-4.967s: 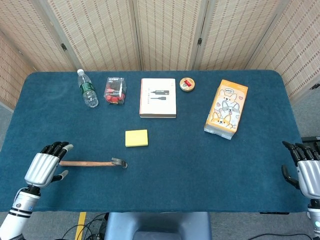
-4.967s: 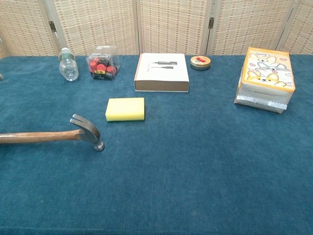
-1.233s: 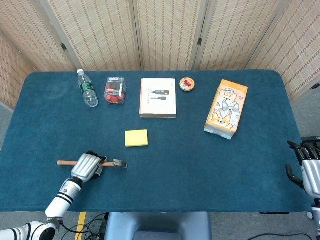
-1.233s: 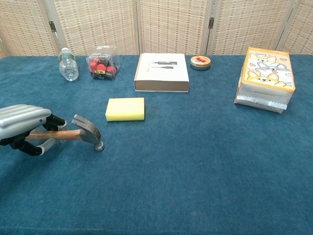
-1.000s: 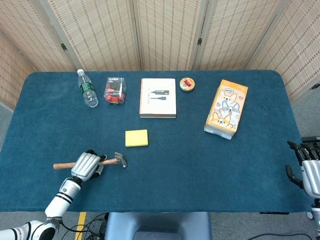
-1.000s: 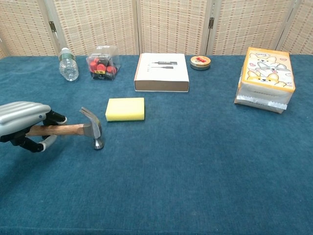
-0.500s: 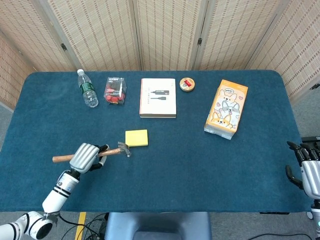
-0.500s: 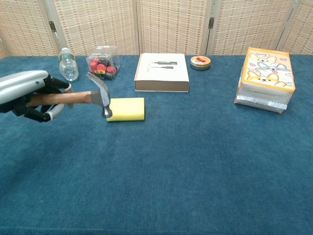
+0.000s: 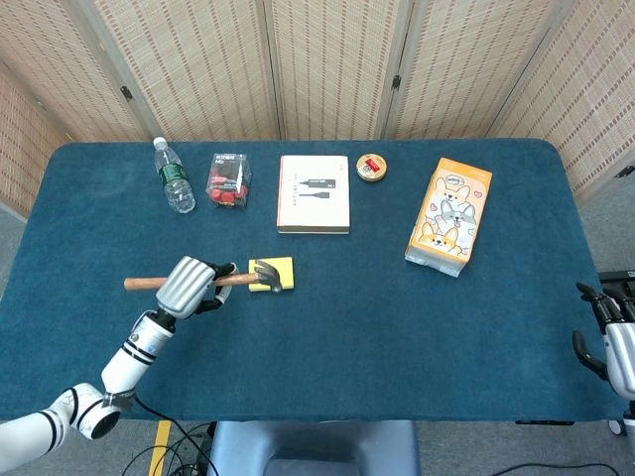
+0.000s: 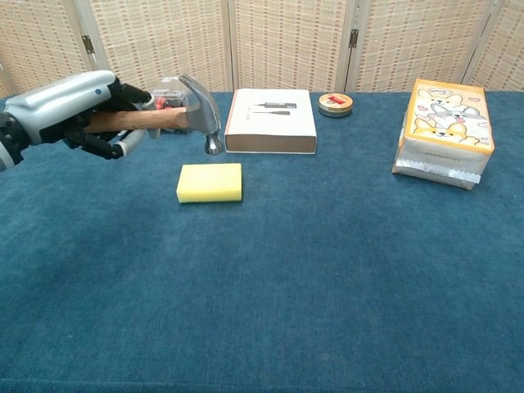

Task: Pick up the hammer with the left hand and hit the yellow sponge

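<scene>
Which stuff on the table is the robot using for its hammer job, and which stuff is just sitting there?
Using:
hammer, gripped by the left robot hand
yellow sponge, under the raised hammer head

Just sitting there:
water bottle
clear box of red things
white box
small round tin
orange cartoon box

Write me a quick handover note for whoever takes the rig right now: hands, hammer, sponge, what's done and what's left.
Left hand: grips the hammer by its wooden handle, holding it raised off the table.
Right hand: at the table's right edge, holding nothing; only partly in frame, so I cannot tell how its fingers lie.
Hammer head: in the chest view it hangs above the yellow sponge, facing down, with a clear gap between them.
Sponge: lies flat on the blue table, in front of the white box.
Done: hammer picked up and positioned over the sponge.
Left: bring the hammer down on the sponge.
</scene>
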Robot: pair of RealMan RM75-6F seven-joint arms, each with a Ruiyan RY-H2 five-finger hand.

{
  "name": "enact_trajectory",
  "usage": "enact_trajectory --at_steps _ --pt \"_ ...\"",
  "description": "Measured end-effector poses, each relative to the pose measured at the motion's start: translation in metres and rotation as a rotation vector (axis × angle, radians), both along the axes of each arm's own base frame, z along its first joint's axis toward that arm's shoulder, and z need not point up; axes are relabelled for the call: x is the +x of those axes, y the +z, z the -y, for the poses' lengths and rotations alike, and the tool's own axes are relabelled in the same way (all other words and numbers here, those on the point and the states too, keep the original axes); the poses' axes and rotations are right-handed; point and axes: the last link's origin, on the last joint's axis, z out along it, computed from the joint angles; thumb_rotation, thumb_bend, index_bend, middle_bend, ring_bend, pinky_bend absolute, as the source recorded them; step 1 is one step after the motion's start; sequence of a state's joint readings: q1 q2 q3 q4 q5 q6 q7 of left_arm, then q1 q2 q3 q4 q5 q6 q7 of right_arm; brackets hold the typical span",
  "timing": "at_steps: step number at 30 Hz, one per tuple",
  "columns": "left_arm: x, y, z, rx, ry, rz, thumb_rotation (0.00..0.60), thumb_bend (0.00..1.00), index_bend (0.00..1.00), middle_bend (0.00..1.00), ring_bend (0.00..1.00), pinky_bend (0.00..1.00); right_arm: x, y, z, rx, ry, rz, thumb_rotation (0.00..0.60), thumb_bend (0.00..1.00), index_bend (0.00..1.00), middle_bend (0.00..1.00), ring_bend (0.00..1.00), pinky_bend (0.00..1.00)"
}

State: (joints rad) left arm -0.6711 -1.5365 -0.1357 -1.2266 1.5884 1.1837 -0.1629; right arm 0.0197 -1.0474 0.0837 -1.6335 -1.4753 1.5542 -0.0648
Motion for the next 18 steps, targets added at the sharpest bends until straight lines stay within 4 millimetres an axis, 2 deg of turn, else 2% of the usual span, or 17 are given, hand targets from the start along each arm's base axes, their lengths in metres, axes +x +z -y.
enact_trajectory --at_steps 4,11,18 --pt "-0.004 -0.007 -0.011 0.043 -0.018 -0.035 0.6 0.78 0.81 0.91 0.87 0.91 -0.001 0.001 -0.001 -0.003 -0.005 0.0 0.6 0.35 0.17 0.31 0.18 0.23" --pt "-0.023 -0.021 -0.033 0.112 -0.011 -0.119 0.6 0.78 0.81 0.91 0.87 0.91 -0.002 0.0 0.0 0.003 -0.01 -0.001 0.6 0.35 0.17 0.32 0.18 0.23" --pt "-0.038 -0.04 -0.043 0.134 0.011 -0.167 0.6 0.78 0.81 0.91 0.87 0.91 -0.001 -0.002 0.002 0.007 -0.015 -0.006 0.6 0.35 0.17 0.32 0.18 0.23"
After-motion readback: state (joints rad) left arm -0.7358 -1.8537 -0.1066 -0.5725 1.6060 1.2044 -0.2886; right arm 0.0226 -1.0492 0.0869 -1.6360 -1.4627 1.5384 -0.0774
